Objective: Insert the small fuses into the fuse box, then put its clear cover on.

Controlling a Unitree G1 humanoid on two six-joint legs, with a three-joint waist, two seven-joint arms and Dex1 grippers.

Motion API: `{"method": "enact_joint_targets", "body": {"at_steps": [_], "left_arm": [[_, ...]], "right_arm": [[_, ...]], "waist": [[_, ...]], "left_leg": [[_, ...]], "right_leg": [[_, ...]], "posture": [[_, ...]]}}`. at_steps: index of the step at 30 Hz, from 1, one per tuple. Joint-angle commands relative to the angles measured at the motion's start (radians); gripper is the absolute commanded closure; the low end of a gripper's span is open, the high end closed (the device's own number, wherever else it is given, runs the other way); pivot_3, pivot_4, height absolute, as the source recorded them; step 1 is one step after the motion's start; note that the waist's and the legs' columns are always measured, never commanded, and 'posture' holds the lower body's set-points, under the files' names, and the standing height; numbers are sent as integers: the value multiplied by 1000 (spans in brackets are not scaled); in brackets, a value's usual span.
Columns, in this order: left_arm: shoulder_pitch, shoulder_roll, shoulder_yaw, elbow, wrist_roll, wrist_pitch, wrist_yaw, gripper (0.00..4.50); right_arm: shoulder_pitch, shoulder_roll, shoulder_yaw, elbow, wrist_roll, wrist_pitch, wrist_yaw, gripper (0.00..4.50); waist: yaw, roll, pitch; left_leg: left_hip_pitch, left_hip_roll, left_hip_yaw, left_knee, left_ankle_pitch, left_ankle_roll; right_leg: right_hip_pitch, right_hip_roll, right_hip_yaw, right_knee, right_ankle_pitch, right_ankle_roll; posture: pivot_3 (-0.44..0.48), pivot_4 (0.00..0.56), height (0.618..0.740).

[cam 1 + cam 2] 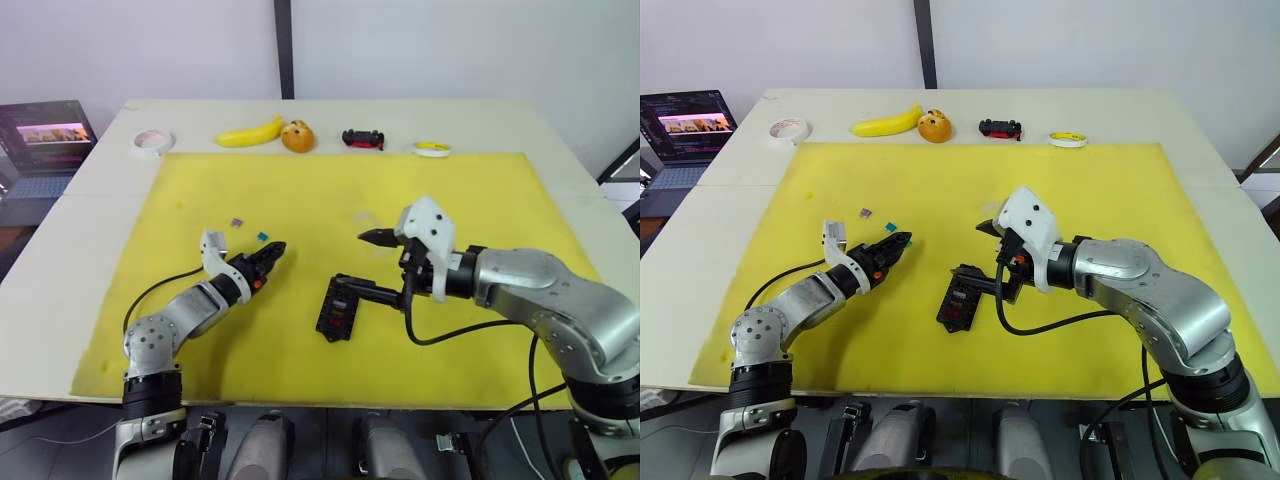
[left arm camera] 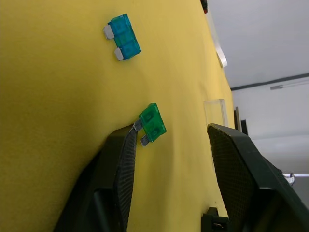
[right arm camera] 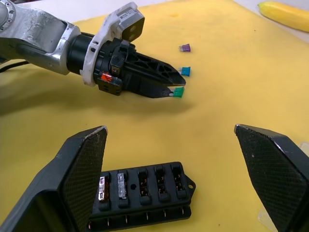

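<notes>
On the yellow mat (image 1: 450,190), the left gripper (image 2: 169,145) stands partly open around the green fuse (image 2: 153,123), one finger (image 2: 120,159) touching its prong. The teal fuse (image 2: 123,36) lies just beyond. The right gripper (image 3: 169,164) gapes empty over the fuse box (image 3: 145,195).

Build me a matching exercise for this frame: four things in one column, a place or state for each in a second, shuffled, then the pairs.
Things
1. green fuse
2. teal fuse
3. fuse box
4. banana

Places or states
A. on the white table beyond the yellow mat, beside an orange fruit
B. between the open fingers of the left gripper
C. lying loose on the mat, just past the left gripper's tips
D. below the open right gripper, some slots unfilled

Pairs: 1-B, 2-C, 3-D, 4-A
</notes>
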Motion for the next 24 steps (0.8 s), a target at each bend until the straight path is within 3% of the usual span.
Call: {"method": "enact_joint_targets", "body": {"at_steps": [1, 22, 24], "left_arm": [[9, -16, -16, 20, 5, 30, 9, 2158], [6, -24, -9, 30, 6, 22, 11, 2158], [6, -25, -8, 30, 7, 24, 11, 2691]], "right_arm": [[2, -12, -33, -33, 5, -5, 4, 0], [0, -15, -38, -32, 8, 3, 4, 0], [-1, -15, -39, -31, 7, 2, 5, 0]], "waist": [[0, 0, 0], [0, 0, 0], [0, 0, 0]], "left_leg": [[0, 0, 0, 0, 0, 0], [0, 0, 0, 0, 0, 0], [0, 0, 0, 0, 0, 0]], "right_leg": [[0, 0, 0, 0, 0, 0], [0, 0, 0, -1, 0, 0], [0, 0, 0, -1, 0, 0]], "posture": [[0, 150, 740], [0, 150, 740], [0, 150, 740]]}}
